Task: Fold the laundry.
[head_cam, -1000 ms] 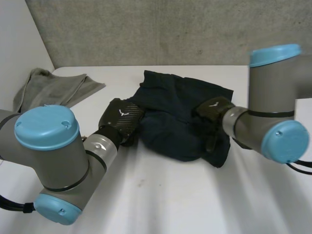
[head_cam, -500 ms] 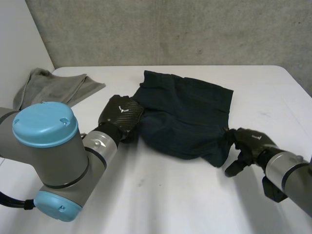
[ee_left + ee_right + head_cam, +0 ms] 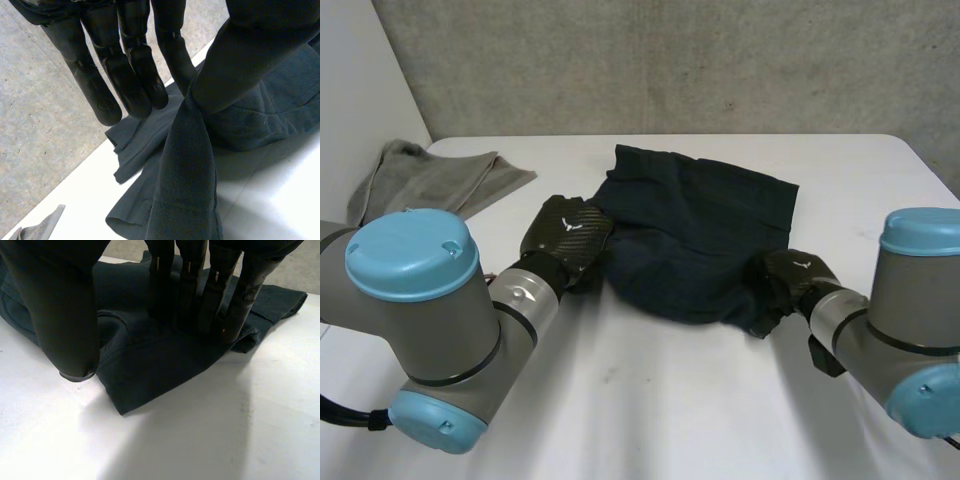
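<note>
— Where is the laundry?
— The dark blue garment (image 3: 695, 225) lies rumpled in the middle of the white table (image 3: 650, 400), a little toward the back edge. A grey cloth (image 3: 430, 180) is bunched at the upper left of the frame, well apart from it.
— And the two hands?
— The left hand (image 3: 567, 232) is at the garment's left edge, centre-left of the frame. The right hand (image 3: 790, 275) is at its lower right corner.
— Is the left one gripping anything?
— From its wrist camera, it looks so. Its fingers (image 3: 130, 80) are straight and close together. A ridge of the fabric rises off the table to where the thumb (image 3: 250, 60) meets the nearest finger, and it is pinched there.
— And the right?
— Its fingers (image 3: 200, 300) are straight and side by side, tips pressing down on the garment near that corner. Its thumb (image 3: 65, 315) stands well apart from them, with the tip down just beside the fabric's edge, so the hand is spread and not closed on the cloth.
</note>
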Available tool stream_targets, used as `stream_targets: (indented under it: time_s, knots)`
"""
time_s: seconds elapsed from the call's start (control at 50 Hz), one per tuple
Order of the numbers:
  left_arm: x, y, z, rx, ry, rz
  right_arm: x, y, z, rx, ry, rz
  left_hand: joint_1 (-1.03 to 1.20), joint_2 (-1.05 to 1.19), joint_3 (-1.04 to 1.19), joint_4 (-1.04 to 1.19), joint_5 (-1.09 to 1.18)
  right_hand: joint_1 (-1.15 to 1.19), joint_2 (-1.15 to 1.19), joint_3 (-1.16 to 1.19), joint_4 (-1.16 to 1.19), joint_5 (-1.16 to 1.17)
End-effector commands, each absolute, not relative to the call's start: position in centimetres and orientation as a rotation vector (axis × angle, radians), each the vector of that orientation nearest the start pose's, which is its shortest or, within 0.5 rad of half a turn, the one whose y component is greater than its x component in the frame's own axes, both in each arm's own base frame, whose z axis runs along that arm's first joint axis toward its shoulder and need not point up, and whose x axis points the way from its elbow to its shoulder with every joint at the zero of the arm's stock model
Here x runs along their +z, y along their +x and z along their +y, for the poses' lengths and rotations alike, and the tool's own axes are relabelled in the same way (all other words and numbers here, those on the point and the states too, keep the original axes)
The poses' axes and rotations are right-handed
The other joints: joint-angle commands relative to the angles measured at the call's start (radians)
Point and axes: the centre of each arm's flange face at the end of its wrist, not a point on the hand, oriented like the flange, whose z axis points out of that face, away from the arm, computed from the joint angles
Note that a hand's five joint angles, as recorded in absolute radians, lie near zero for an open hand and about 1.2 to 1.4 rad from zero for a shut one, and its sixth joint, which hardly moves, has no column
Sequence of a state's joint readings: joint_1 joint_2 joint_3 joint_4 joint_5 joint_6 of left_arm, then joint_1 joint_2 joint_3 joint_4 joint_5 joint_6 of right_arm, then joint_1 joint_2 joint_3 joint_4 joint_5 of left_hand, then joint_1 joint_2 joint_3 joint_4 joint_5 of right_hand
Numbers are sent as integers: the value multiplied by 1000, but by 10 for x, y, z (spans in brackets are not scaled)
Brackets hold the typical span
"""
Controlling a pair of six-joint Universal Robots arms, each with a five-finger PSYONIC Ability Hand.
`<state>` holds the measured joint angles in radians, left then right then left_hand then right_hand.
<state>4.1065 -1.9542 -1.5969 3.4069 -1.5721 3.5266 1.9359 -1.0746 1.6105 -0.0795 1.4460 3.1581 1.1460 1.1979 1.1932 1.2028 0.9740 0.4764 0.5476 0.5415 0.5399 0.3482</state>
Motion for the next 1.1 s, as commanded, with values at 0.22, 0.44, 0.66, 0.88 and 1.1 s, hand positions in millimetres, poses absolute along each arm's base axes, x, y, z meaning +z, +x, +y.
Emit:
stream_targets:
  time_s: [0.22, 0.44, 0.66, 0.88, 1.1]
  knots:
    - [194, -311, -234, -2135, 1147, 2204, 121, 274, -273, -1502, -562, 2402, 250, 198, 203, 193, 248, 915, 844, 850, 851, 868]
    - [182, -302, -237, -2070, 1136, 2245, 181, 266, -268, -1788, -878, 2289, -409, -461, -456, -466, -412, 920, 849, 855, 856, 874]
    - [171, -277, -240, -1979, 999, 2388, 178, 256, -243, -1817, -1352, 2276, -610, -662, -657, -666, -612, 920, 849, 855, 856, 874]
    - [150, -268, -219, -1821, 907, 2631, 174, 253, -238, -1798, -1346, 2293, -557, -609, -604, -614, -559, 920, 849, 855, 856, 874]
    - [144, -272, -222, -1812, 862, 2691, 173, 253, -237, -1787, -1330, 2298, -554, -606, -601, -611, -556, 920, 849, 855, 856, 874]
